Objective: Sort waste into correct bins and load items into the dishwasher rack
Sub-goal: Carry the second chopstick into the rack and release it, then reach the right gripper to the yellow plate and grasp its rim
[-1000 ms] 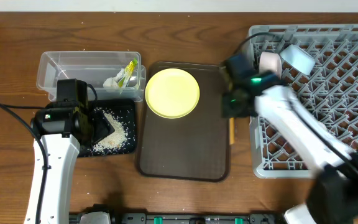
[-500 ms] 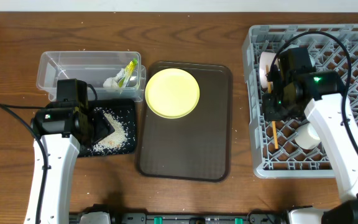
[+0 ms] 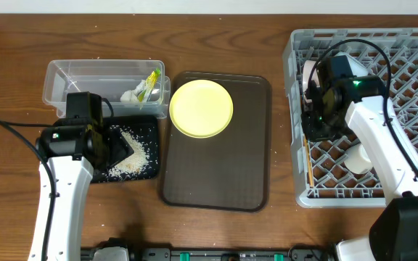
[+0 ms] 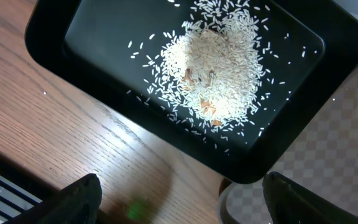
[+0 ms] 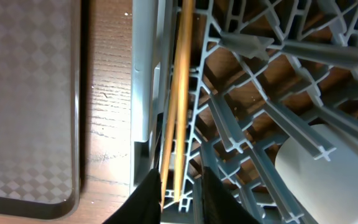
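Left gripper [image 4: 182, 186]: jaws wide apart, nothing between them, hanging over the near edge of the black tray [image 4: 55, 43], which holds the rice scraps [image 4: 213, 65] in a loose heap. Just behind the tray the clear tub [image 3: 64, 76] has the snack wrapper [image 3: 151, 80] and the tissue [image 3: 129, 94] inside. Yellow plate [image 3: 201, 108] sits at the far end of the brown serving tray [image 3: 216, 174], not yet loaded. Right gripper [image 5: 180, 186] is low at the left wall of the dishwasher rack [image 3: 412, 87]. The chopsticks [image 5: 182, 93] run between its fingers [image 5: 145, 202] alongside that wall. A sliver of gap shows beside one stick, and the jaws are opening to let them go. White cup [image 3: 360, 158] is already in the rack, near the arm. Risk: the sticks are thin and the lattice open, so they could drop through to the table, or wedge against the wall and get dragged out when the fingers lift. Versus one second ago: the right arm was over the serving tray's right edge with the sticks, and it is now inside the rack. The left arm is unchanged.
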Controlling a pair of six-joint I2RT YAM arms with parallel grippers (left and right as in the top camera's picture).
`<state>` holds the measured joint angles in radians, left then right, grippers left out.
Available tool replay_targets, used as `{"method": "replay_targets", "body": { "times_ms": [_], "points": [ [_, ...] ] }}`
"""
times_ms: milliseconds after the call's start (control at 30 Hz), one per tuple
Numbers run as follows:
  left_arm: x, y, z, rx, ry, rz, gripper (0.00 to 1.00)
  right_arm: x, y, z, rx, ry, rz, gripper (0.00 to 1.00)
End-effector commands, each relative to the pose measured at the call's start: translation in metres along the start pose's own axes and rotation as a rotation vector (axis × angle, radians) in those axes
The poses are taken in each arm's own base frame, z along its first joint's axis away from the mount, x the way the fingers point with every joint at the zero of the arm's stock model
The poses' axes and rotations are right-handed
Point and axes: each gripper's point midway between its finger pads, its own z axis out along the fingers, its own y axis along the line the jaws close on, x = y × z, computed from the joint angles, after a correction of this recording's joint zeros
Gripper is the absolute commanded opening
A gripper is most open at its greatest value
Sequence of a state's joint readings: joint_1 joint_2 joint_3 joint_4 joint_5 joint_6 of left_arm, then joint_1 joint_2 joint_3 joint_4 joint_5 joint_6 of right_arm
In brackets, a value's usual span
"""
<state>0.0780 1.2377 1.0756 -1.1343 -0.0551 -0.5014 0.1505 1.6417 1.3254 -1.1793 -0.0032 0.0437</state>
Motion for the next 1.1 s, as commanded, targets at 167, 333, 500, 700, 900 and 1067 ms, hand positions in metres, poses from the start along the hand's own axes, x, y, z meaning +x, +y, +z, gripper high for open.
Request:
{"method": "replay_targets", "body": {
  "times_ms": [167, 333, 500, 700, 900, 1067],
  "points": [
    [-0.001, 0.002, -0.002, -0.003, -0.006, -0.018, 0.86, -0.001, -0.001, 0.003, 0.003, -0.001, -0.002, 0.24],
    [-0.001, 0.002, -0.002, -0.003, -0.006, -0.018, 0.86, -0.004, -0.001, 0.001, 0.001, -0.018, 0.028, 0.24],
    [-0.002, 0.002, -0.002, -0.003, -0.007, -0.018, 0.86, -0.031, 0.015, -0.023, -0.088, -0.156, 0.032, 0.28],
    [-0.002, 0.002, -0.002, -0.003, -0.007, -0.019, 0.86, -0.083, 0.063, -0.06, -0.279, -0.415, -0.037, 0.35],
    [-0.002, 0.002, -0.002, -0.003, -0.007, -0.019, 0.86, -0.113, 0.111, -0.061, -0.329, -0.525, -0.126, 0.45],
    [-0.002, 0.002, -0.002, -0.003, -0.007, -0.019, 0.86, -0.124, 0.147, -0.028, -0.322, -0.506, -0.129, 0.49]
  ]
}}
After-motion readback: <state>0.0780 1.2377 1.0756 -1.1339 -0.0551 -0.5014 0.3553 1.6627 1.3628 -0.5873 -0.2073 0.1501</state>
